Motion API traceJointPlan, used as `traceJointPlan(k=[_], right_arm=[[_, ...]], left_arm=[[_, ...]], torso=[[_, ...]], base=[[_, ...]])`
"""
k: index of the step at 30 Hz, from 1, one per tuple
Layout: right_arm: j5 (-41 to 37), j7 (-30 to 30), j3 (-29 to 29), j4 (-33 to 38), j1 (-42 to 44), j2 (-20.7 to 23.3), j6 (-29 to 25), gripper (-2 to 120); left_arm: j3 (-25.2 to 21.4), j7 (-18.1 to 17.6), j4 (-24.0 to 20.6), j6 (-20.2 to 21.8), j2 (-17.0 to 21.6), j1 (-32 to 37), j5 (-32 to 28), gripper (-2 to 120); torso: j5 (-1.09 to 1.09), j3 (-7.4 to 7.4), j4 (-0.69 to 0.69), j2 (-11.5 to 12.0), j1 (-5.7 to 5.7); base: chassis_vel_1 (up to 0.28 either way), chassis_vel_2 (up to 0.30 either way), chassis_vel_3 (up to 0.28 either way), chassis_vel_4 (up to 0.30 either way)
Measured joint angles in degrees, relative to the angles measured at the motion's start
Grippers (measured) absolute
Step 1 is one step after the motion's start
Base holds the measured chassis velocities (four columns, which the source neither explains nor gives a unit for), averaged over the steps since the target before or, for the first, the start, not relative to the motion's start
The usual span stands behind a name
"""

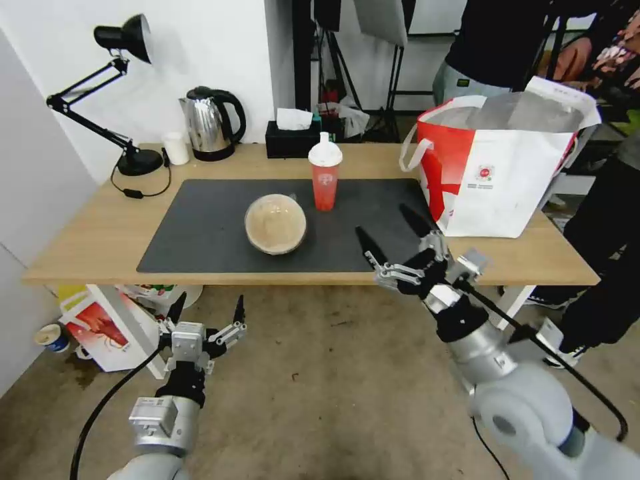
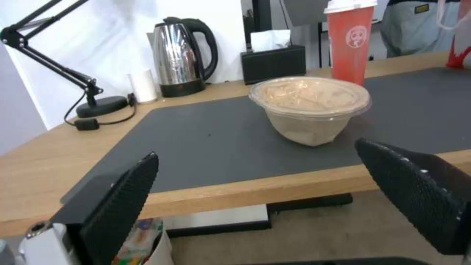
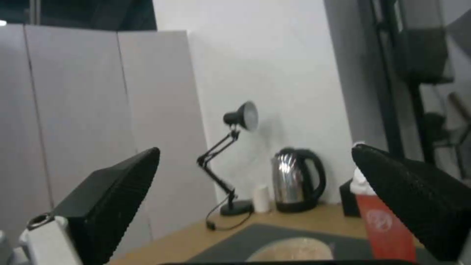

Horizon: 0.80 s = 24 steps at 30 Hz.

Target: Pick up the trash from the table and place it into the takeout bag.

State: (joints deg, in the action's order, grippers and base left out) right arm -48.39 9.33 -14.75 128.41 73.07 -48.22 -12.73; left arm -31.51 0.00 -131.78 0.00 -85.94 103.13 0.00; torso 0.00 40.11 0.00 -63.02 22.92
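While both arms hang in front of the long light-wood table (image 1: 93, 247), two pieces of trash sit on its large dark grey mat (image 1: 200, 233). Near the mat's middle rests a round clear-domed bowl (image 1: 275, 224) with a tan filling; in the left wrist view its flat-topped plastic lid (image 2: 310, 96) overhangs a tapered tan body, and it stands upright. Just beside it, toward the table's far edge, stands a translucent red cup (image 1: 325, 181) with a white spouted lid, its long axis vertical and the spout pointing up. A pale round emblem shows on the cup's side, too small to read.

At the table's right end, overlapping the mat's right edge, stands the large boxy white-and-red takeout bag (image 1: 497, 177), mouth open upward, silvery lining showing, a white loop handle drooping on its left side. A small red round logo sits on its white front with tiny lettering under it that I cannot make out.

The right gripper (image 1: 393, 237) hovers over the near edge of the table by the mat's near right corner, fingers spread wide and holding nothing. The left gripper (image 1: 207, 312) waits below the table's near edge, over the floor, fingers likewise apart and empty.
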Motion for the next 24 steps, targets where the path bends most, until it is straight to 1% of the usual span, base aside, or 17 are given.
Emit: traceJointPlan(k=[1,5,15,19,24], right_arm=[[0.0,0.0,0.0,0.0,0.0,0.0,0.0,100],[-3.9,1.3,1.7,-2.9,-4.1,2.1,2.0,100],[-6.2,0.9,5.1,-7.7,-11.7,1.4,3.4,100],[-6.2,-0.2,6.8,-10.1,-15.3,1.2,4.2,100],[-6.2,-2.0,7.8,-11.8,-17.3,0.8,5.3,100]], left_arm=[[0.0,0.0,0.0,0.0,0.0,0.0,0.0,100],[0.0,0.0,0.0,0.0,0.0,0.0,0.0,100],[0.0,0.0,0.0,0.0,0.0,0.0,0.0,100],[0.0,0.0,0.0,0.0,0.0,0.0,0.0,100],[0.0,0.0,0.0,0.0,0.0,0.0,0.0,100]], torso=[[0.0,0.0,0.0,0.0,0.0],[0.0,0.0,0.0,0.0,-0.01],[0.0,0.0,0.0,0.0,-0.01],[-0.01,0.0,0.0,0.0,0.0],[-0.01,0.0,0.0,0.0,-0.01]], base=[[0.0,0.0,0.0,0.0],[0.0,0.0,0.0,0.0],[0.0,0.0,0.0,0.0],[0.0,0.0,0.0,0.0],[0.0,0.0,0.0,0.0]])
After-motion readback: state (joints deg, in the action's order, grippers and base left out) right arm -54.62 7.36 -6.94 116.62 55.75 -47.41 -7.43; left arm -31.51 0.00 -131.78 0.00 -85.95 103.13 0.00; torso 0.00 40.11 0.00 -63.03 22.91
